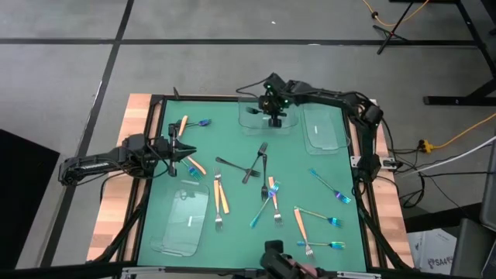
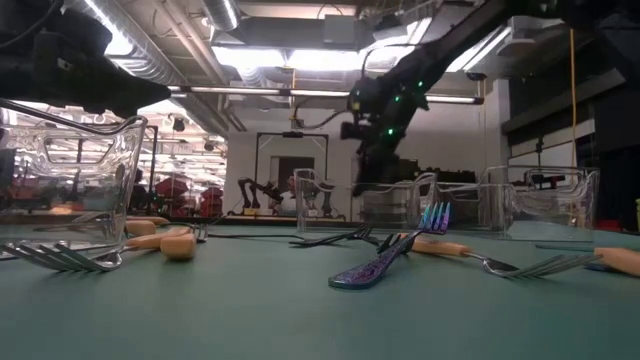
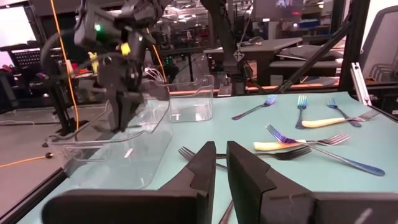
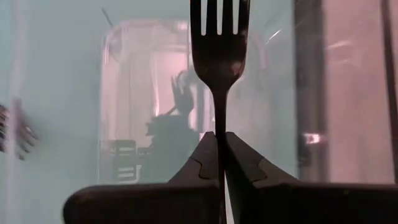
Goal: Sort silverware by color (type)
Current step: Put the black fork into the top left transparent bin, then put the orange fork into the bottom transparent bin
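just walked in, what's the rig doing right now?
Sorting silverware by type. The right gripper is shut on a black fork, hovering over a clear tray at the far edge of the table. The left gripper sits high over the left side of the mat, shut and empty. Most forks lie loose on the green mat, including three black ones mid-table.

We lose the black fork's [image 4: 217, 43] handle between the right pincer's [image 4: 219, 163] fingers; its tine tips run past the frame's edge at twelve o'clock.
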Controlling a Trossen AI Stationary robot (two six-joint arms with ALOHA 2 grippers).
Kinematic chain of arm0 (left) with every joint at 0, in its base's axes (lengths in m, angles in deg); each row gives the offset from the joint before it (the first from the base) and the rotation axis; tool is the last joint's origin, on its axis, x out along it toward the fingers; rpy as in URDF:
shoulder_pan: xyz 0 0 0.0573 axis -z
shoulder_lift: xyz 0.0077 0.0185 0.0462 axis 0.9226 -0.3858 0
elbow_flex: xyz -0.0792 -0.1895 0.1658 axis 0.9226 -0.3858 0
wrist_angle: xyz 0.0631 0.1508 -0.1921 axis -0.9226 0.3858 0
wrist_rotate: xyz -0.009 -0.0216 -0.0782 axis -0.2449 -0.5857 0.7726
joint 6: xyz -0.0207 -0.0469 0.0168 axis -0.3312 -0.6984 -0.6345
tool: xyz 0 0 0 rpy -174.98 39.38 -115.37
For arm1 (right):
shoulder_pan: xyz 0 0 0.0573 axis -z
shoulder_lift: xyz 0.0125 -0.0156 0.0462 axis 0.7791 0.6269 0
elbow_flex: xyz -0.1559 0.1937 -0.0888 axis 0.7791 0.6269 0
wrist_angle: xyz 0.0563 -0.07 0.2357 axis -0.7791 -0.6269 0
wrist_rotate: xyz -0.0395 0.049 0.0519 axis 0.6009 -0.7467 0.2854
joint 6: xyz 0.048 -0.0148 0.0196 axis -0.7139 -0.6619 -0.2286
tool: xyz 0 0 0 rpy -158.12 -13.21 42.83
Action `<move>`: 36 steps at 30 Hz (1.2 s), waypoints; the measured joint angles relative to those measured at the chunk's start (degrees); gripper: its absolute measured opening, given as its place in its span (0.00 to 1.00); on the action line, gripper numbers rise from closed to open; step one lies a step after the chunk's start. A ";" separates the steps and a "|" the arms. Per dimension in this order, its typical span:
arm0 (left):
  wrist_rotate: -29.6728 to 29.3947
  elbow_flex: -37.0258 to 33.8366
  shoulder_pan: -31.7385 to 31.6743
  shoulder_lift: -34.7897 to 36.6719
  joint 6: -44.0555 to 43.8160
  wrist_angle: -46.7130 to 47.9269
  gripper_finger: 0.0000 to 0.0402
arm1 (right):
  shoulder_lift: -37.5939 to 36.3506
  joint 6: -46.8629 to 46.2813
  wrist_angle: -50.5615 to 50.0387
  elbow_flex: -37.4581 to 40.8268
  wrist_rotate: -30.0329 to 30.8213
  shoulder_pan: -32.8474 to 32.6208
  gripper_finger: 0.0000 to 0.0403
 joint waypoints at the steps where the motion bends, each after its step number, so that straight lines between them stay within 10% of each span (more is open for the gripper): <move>1: -0.12 0.01 -0.01 0.00 0.00 -0.02 0.08 | 0.68 0.00 0.04 0.00 0.01 0.00 0.00; 36: -0.06 0.01 0.00 0.00 0.00 0.05 0.08 | 4.25 -0.33 2.95 -0.02 -1.66 -0.05 0.16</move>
